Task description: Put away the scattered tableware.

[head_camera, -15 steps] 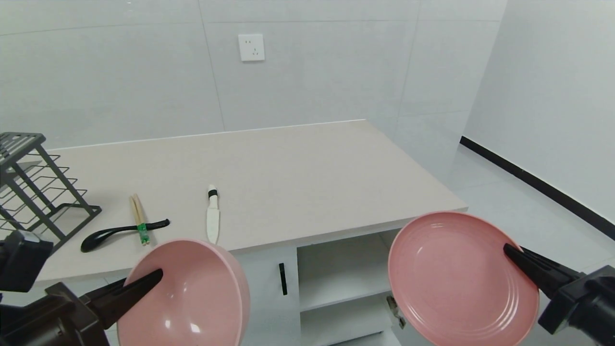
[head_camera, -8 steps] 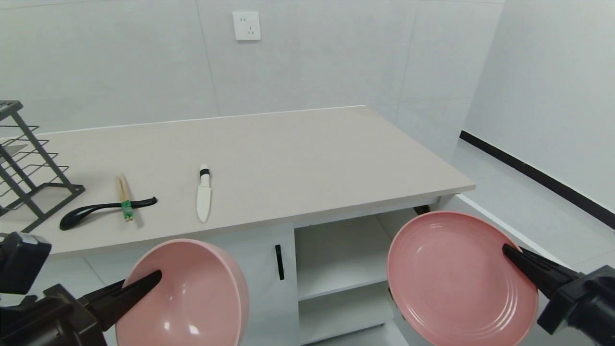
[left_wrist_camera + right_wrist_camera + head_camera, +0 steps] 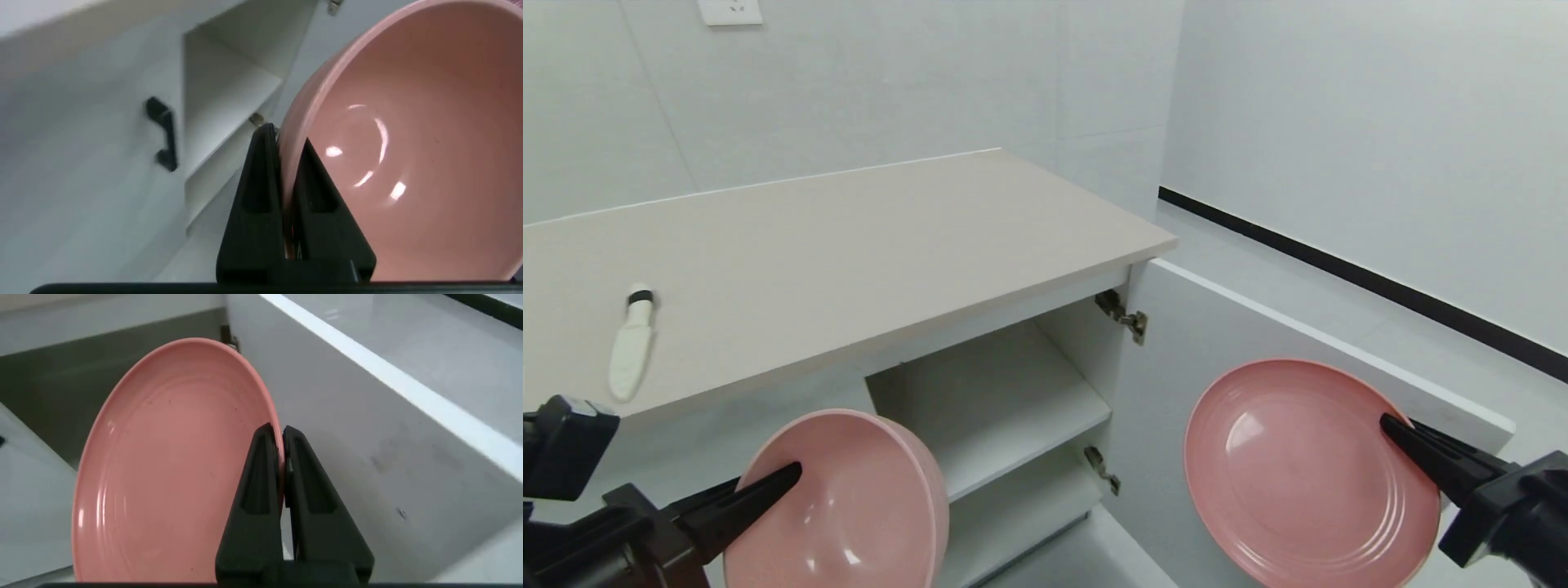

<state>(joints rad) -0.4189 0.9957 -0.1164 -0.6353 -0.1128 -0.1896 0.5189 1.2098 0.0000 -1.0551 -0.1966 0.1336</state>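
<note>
My left gripper (image 3: 788, 476) (image 3: 283, 155) is shut on the rim of a pink bowl (image 3: 849, 506) (image 3: 400, 139), held tilted in front of the cabinet at lower left. At lower right, a pink plate (image 3: 1298, 469) (image 3: 172, 457) stands on edge with my right gripper (image 3: 1390, 425) (image 3: 282, 445) shut on its rim. A white knife (image 3: 631, 343) with a black band lies on the beige countertop (image 3: 849, 237) at the far left.
The white cabinet (image 3: 988, 392) below the counter stands open, with bare shelves inside. Its door (image 3: 1258, 343) (image 3: 384, 400) is swung out, right behind the plate. A closed door with a black handle (image 3: 163, 135) is beside the bowl. Grey floor lies to the right.
The head view has swung right and down: the rack, spoon and chopsticks left the picture and the open cabinet door came into view. Both grippers keep their hold on the bowl and plate.
</note>
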